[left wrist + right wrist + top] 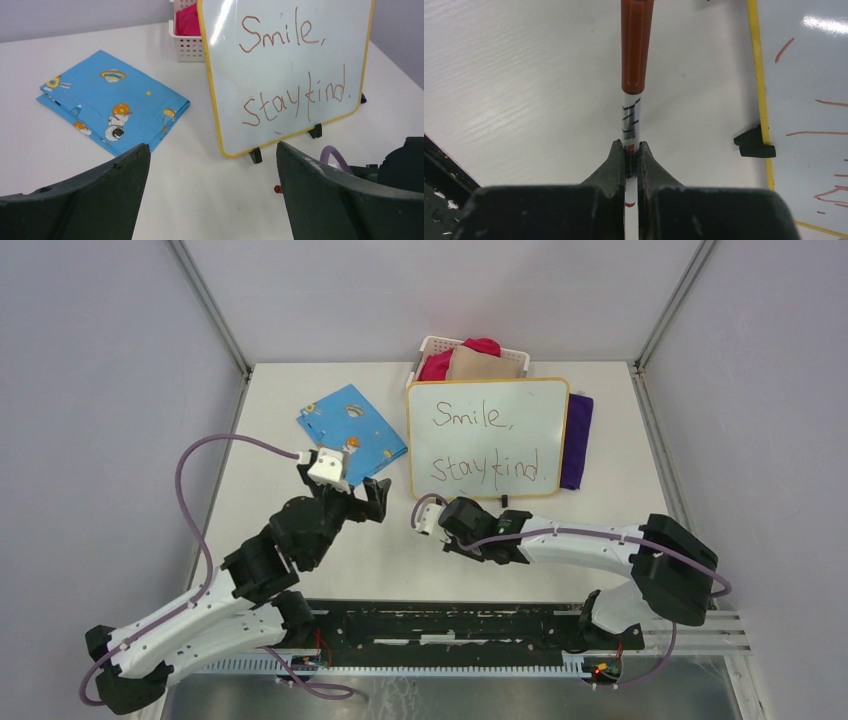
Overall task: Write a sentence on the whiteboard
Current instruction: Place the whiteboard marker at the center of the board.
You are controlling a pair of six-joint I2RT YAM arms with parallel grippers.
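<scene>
The whiteboard (535,405) stands propped on small black feet (754,145) at the far middle of the tabletop (400,565), its yellow-orange frame leaning back a little and its white face turned toward the arms. The sentence (472,417) is on that face in thin dark-red marker strokes, "Smile," on the upper line and "stay kind" on the lower line, ending in a dot near the board's lower right corner.

The right end effector (631,147) sits low over the tabletop just in front of the whiteboard's lower left corner, apart from the board. Its two dark fingers are pressed together on a marker (634,45), gripping the white printed barrel. The orange-red cap is on, and that end points away from the wrist, running alongside the board's lower frame edge without touching it.

The left end effector (362,498) hangs in front of the whiteboard and to its left, facing the board. Its fingers are spread wide apart with nothing between them.

A folded blue cloth (352,430) printed with astronauts and planets lies flat on the tabletop to the left of the whiteboard, near it but not touching. A white perforated basket (430,345) stands right behind the board's upper edge, holding pink and tan fabric. A purple cloth (576,440) lies just beside the whiteboard's right edge, partly tucked behind it.
</scene>
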